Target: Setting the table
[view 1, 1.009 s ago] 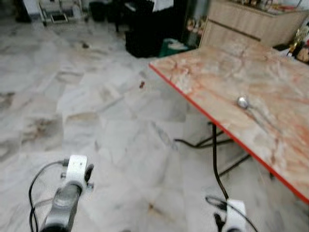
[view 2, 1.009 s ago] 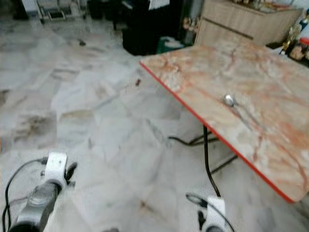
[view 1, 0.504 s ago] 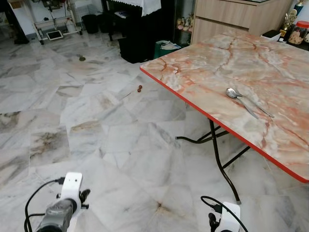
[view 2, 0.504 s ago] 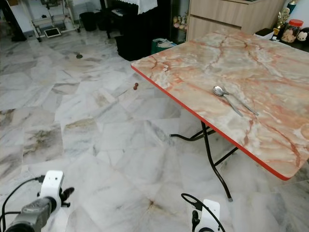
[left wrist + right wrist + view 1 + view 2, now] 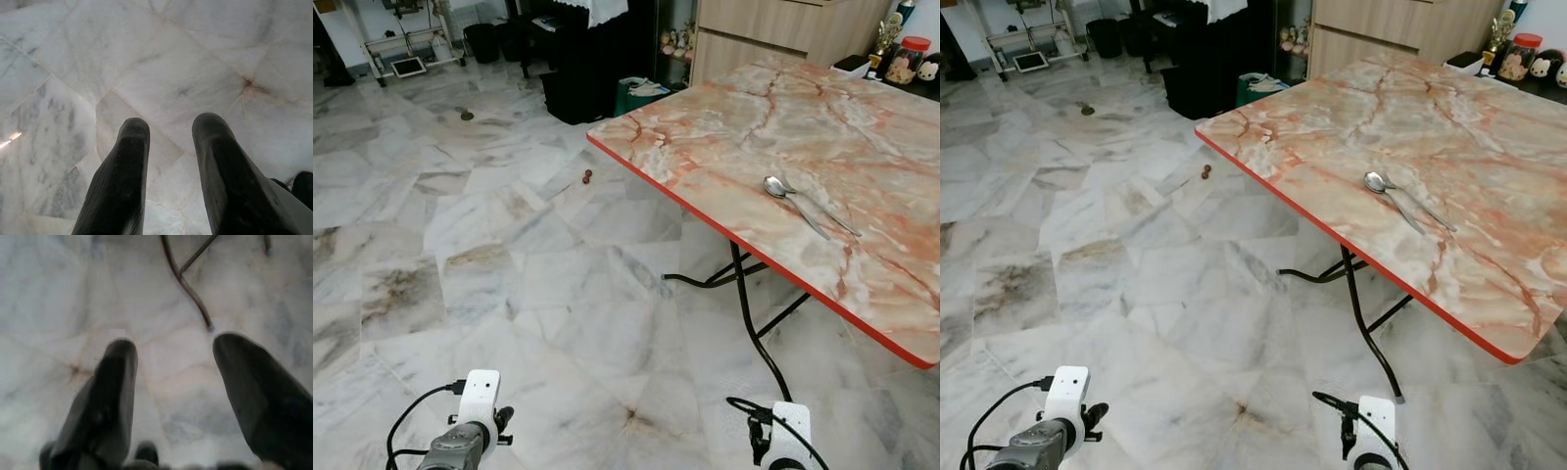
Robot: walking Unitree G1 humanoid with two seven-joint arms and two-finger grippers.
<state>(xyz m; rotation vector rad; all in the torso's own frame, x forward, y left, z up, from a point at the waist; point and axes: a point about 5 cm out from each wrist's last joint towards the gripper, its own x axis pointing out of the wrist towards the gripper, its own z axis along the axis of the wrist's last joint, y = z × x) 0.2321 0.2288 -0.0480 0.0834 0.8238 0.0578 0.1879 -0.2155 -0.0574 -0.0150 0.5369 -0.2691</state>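
desk (image 5: 862, 127) at right, marble top, red edge | two spoons (image 5: 798, 201), it seems, lying together near its near edge | left end effector (image 5: 168, 142) low at near left over floor (image 5: 489, 245), fingers spread, empty | right end effector (image 5: 171, 382) low at near right, spread, empty, blurred

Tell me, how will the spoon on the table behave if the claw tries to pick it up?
The spoon looks like thin shiny metal, so probably stiff, light and slippery. It lies flat on the smooth marble table, so it may slide rather than lift.
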